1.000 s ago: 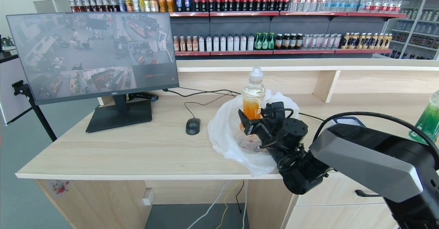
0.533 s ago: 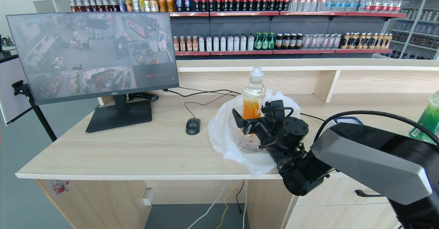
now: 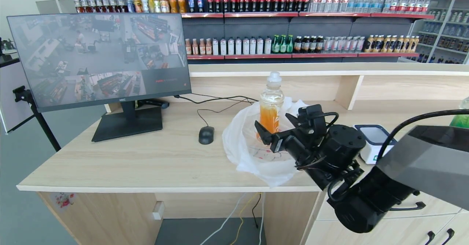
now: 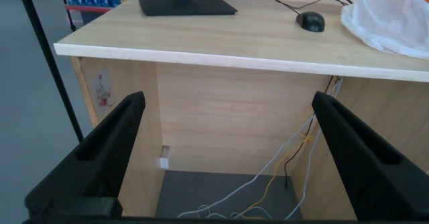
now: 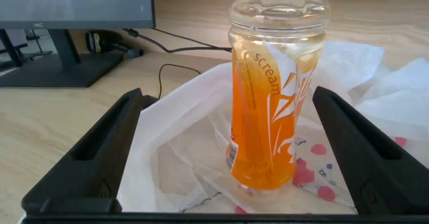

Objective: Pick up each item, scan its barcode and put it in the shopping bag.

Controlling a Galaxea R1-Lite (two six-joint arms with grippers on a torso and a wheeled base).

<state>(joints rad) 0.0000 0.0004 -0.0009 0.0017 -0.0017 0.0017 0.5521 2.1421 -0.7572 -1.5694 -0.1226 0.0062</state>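
Partly behind right pincer [image 3: 273, 121]: shopping bag [image 3: 237, 143]

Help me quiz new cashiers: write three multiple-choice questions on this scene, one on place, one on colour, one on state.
1. Where does the bottle stand? A in the bag; B on the scanner; C behind the monitor.
2. What colour is the mouse? A white; B black; C red.
3. How is the right gripper? A shut on the bottle; B open, empty; C shut on the bag.
Answers: 1 A, bag plastic surrounds its base; 2 B, black all over; 3 B, its jaws stand wide apart, off the bottle.
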